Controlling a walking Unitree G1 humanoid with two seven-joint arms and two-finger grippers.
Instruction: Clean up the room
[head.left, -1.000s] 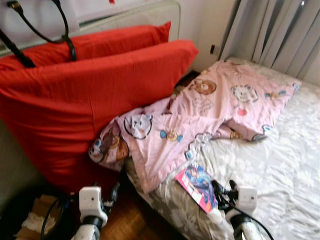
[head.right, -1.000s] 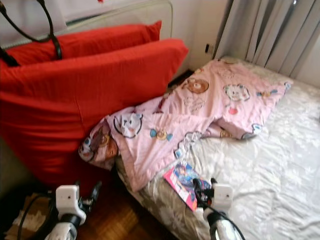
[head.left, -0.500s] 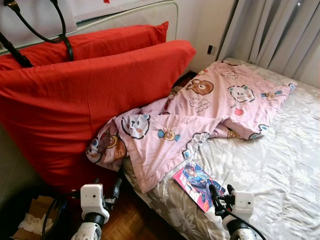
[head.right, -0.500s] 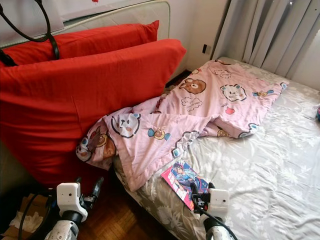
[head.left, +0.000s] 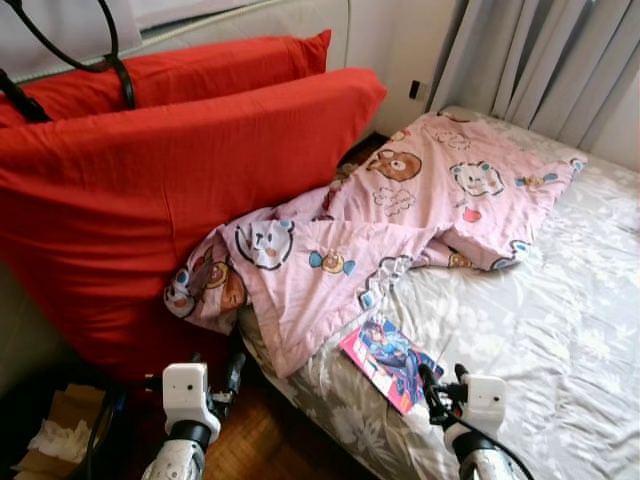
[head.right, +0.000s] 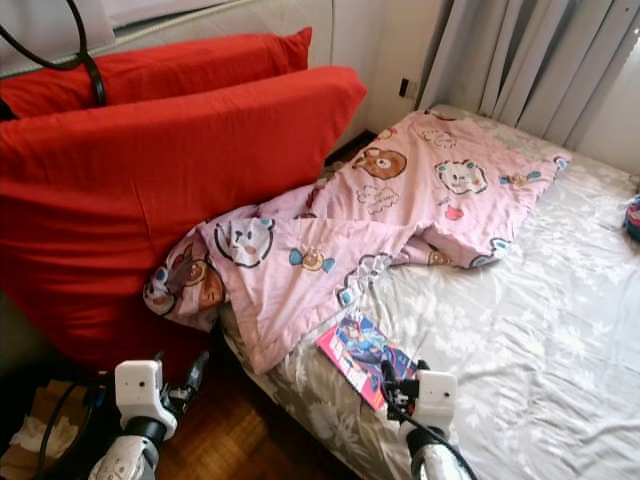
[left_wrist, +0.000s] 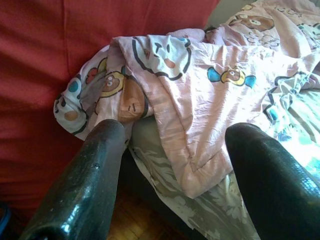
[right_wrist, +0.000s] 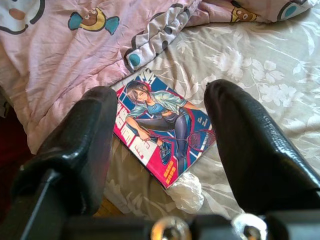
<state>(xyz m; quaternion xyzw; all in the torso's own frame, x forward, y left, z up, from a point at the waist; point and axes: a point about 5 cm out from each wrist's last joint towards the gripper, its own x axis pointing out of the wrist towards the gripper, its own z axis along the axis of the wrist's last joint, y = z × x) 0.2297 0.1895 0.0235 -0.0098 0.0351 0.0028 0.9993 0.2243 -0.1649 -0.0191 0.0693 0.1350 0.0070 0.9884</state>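
On the bed (head.left: 560, 300), the comic book (right_wrist: 162, 132) lies beyond the right gripper's (right_wrist: 165, 125) wide-open, empty fingers (right_wrist: 250, 140).

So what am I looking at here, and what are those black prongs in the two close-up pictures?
It is a walking robot tidying a bedroom. The two wide pictures come from cameras in its head, looking down at a bed. The close-ups come from cameras on its wrists, and the black prongs are gripper fingers. The left gripper is open, facing a pink cartoon blanket that hangs over the bed's edge beside big red cushions. The right gripper is open above a comic book lying on the sheet. Neither holds anything.
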